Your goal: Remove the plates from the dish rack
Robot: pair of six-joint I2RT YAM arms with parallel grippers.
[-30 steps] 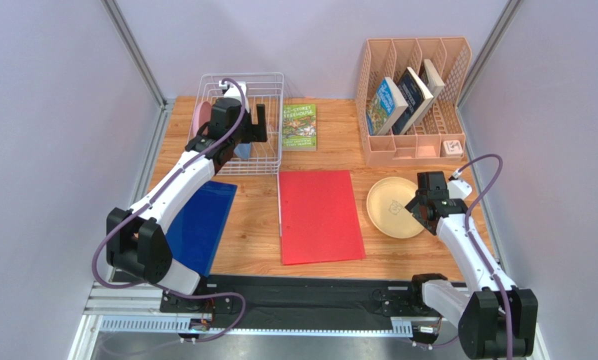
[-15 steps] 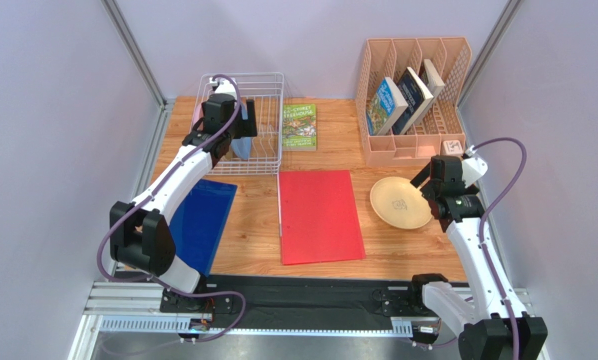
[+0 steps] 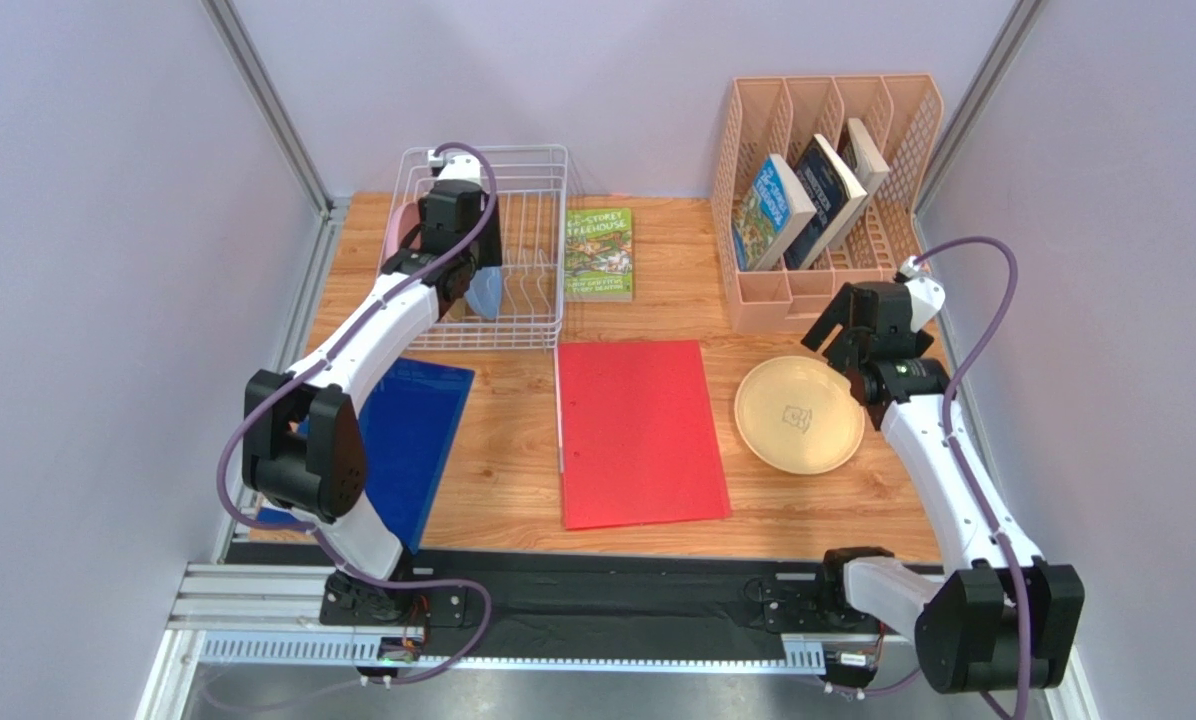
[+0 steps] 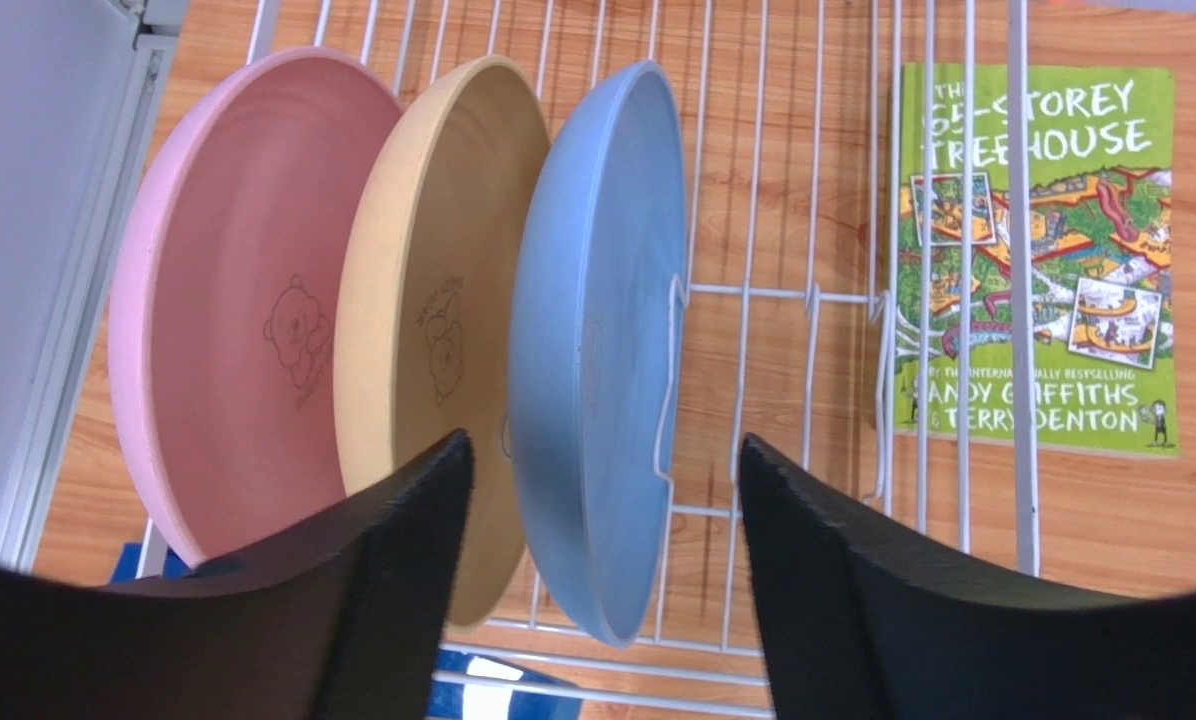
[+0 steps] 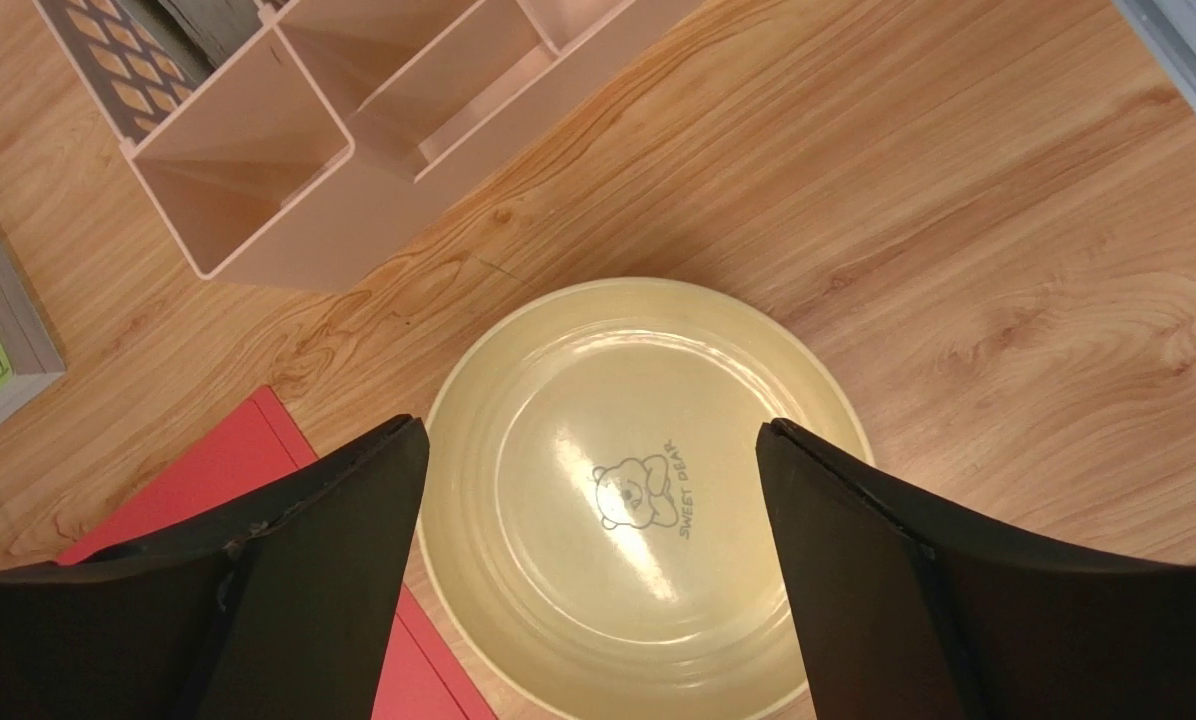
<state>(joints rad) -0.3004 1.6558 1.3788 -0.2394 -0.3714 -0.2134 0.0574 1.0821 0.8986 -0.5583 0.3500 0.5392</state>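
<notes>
The white wire dish rack [image 3: 537, 165] stands at the back left. In it stand a pink plate [image 4: 244, 315], a pale yellow plate [image 4: 439, 300] and a light blue plate [image 4: 597, 345], all on edge. My left gripper [image 4: 604, 444] is open above the rack [image 4: 815, 293], one finger on each side of the blue plate's rim, not closed on it. It shows in the top view [image 3: 466, 267] too. A second pale yellow plate [image 3: 800, 416] lies flat on the table at the right. My right gripper [image 5: 589, 431] is open and empty above that plate [image 5: 642, 510].
A green book [image 3: 600, 254] lies right of the rack. A red folder [image 3: 637, 432] lies mid-table and a blue folder [image 3: 401, 443] at the left. The peach slotted organizer [image 3: 830, 195] with books stands back right, close behind my right gripper [image 3: 845, 327].
My right gripper has left the yellow plate's right rim, risen and moved back towards the organizer; the plate lies flat. My left gripper has shifted over the rack and now straddles the blue plate.
</notes>
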